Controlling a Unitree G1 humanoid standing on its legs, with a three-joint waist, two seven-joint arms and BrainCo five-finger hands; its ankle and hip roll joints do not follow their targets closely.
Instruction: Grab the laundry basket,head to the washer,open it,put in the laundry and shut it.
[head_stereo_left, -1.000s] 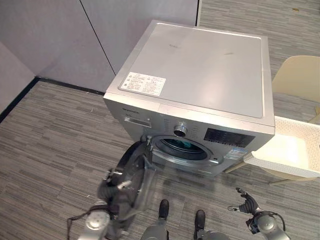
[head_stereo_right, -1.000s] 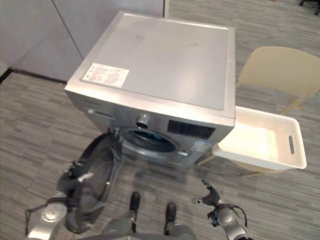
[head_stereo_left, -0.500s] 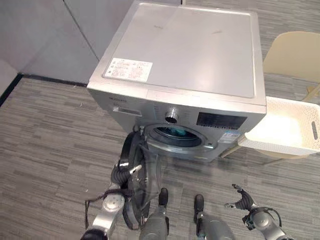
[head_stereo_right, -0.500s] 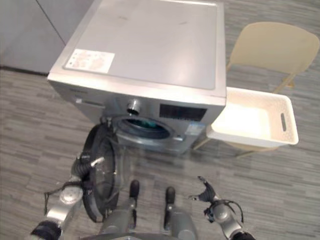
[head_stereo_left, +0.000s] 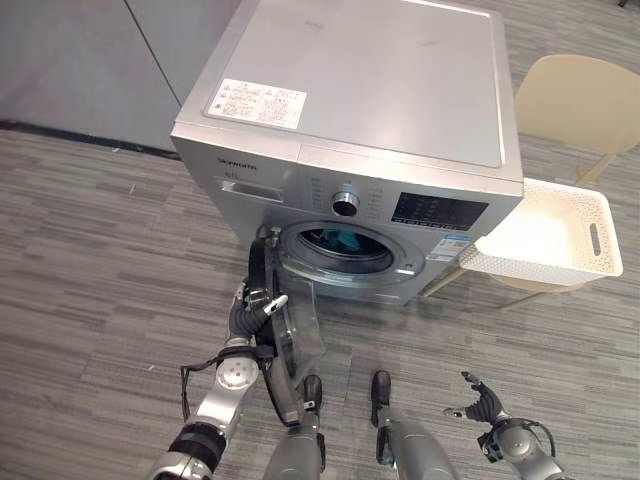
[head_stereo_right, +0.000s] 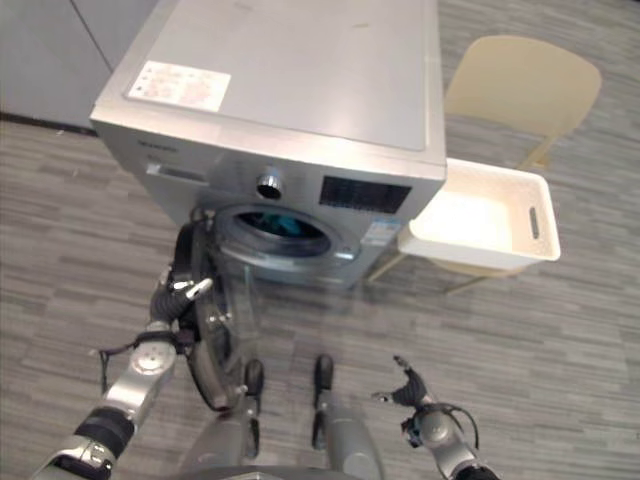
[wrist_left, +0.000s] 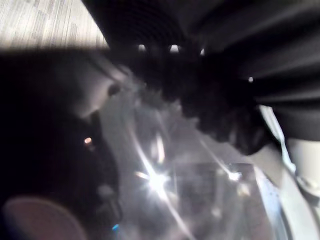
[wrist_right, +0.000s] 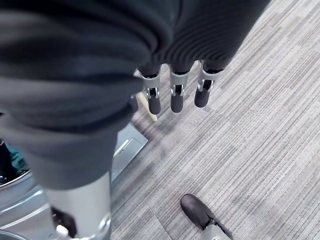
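Observation:
The silver washer stands in the middle with its round door swung out on the left side, about edge-on to me. Teal laundry lies inside the drum. My left hand rests against the door's outer face, a straight finger pointing along its rim; the left wrist view shows the door's clear glass close up. The white laundry basket sits empty on a beige chair to the right of the washer. My right hand hangs low on the right over the floor, fingers relaxed and holding nothing.
The beige chair stands close against the washer's right side. Grey wall panels run behind the washer at the back left. Striped grey carpet lies in front and to the left of the washer.
The camera has shifted, so the washer sits higher and more centred. The door has swung from wide open toward the drum opening with my left hand on it. The right hand keeps its pose.

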